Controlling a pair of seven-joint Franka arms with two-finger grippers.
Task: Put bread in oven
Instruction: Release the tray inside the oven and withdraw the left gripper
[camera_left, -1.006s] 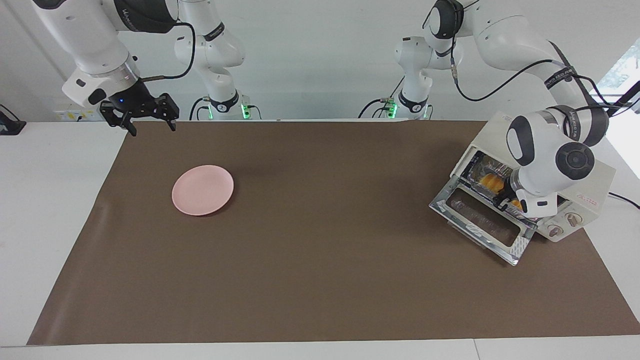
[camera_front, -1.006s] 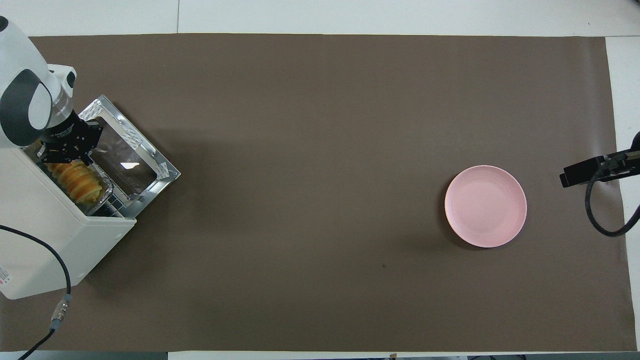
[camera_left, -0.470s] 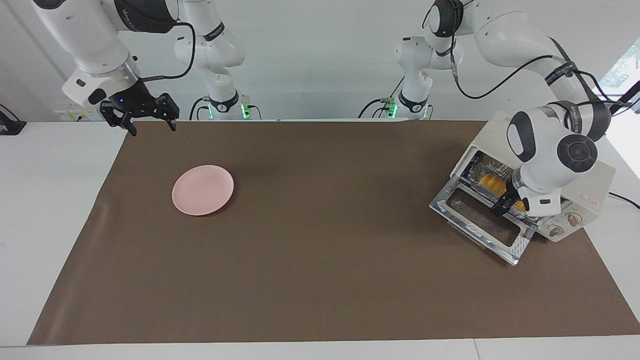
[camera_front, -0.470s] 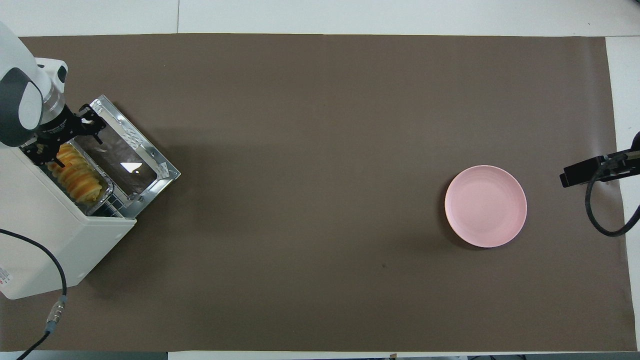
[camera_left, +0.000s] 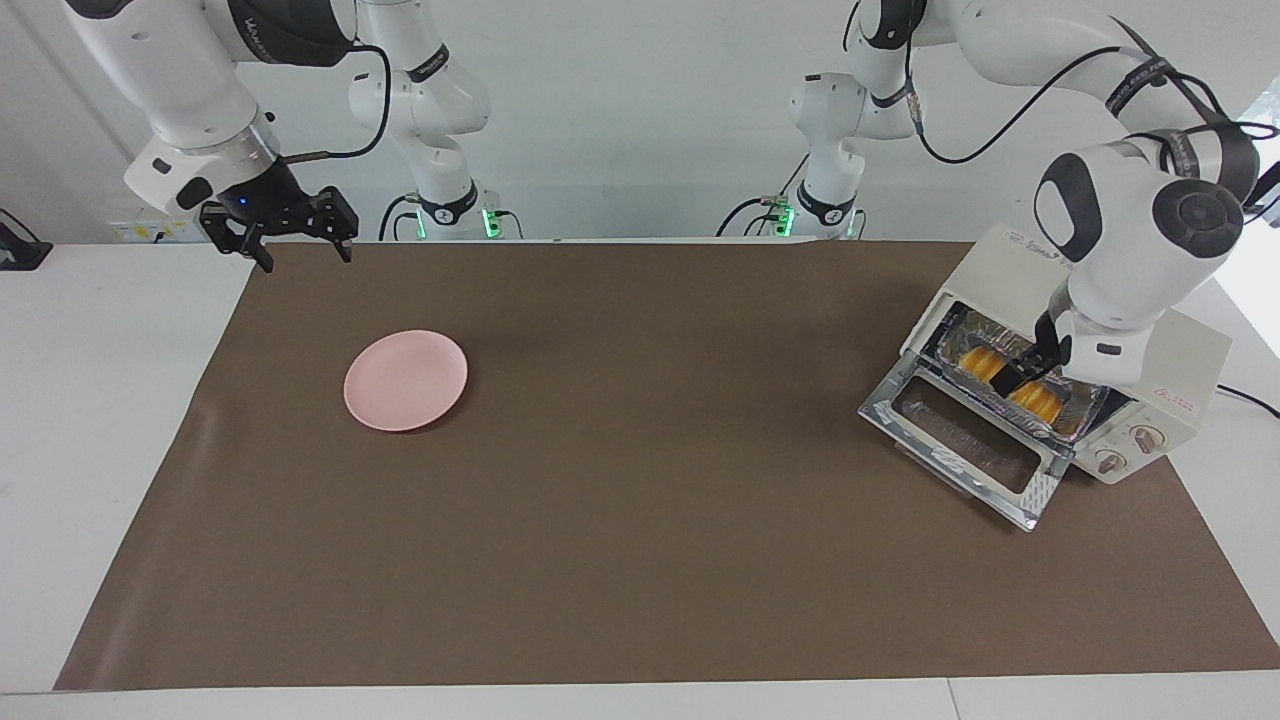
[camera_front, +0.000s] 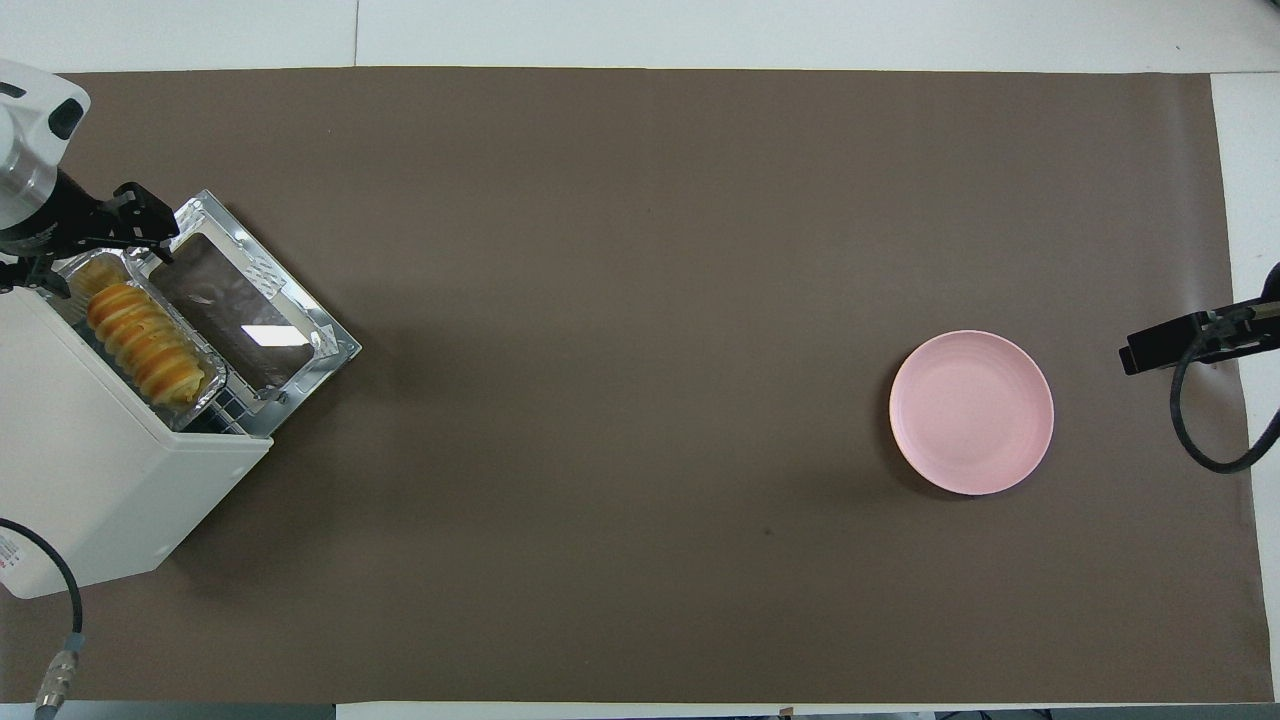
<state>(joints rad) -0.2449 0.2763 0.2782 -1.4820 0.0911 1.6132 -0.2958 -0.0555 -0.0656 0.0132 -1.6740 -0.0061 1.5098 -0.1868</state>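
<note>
1. Since the earlier frame, the left gripper (camera_left: 1022, 372) has let go of the bread (camera_front: 142, 342) and lifted off it; its jaws now stand apart just above the loaf, at the mouth of the oven (camera_left: 1180, 352).
2. Bread lies in a silver foil tray (camera_front: 205, 392) on the oven's wire rack, a ridged yellow-orange row running along the tray.
3. Oven sits at the left arm's end of the counter (camera_left: 640, 560), turned at an angle, with its glass door (camera_left: 965, 450) dropped flat open in front of it.
4. Two knobs (camera_left: 1130, 448) show on the oven's front beside the opening.
5. From overhead, the left gripper (camera_front: 85, 235) is over the end of the tray farther from the robots, not touching the loaf.
6. Right gripper (camera_left: 293, 240) hangs in the air over the edge of the brown mat at the right arm's end of the counter, jaws apart and holding nothing; this arm waits.
7. Pink plate (camera_left: 405, 379) lies on the mat near the right gripper, well apart from the oven, with nothing on it.
</note>
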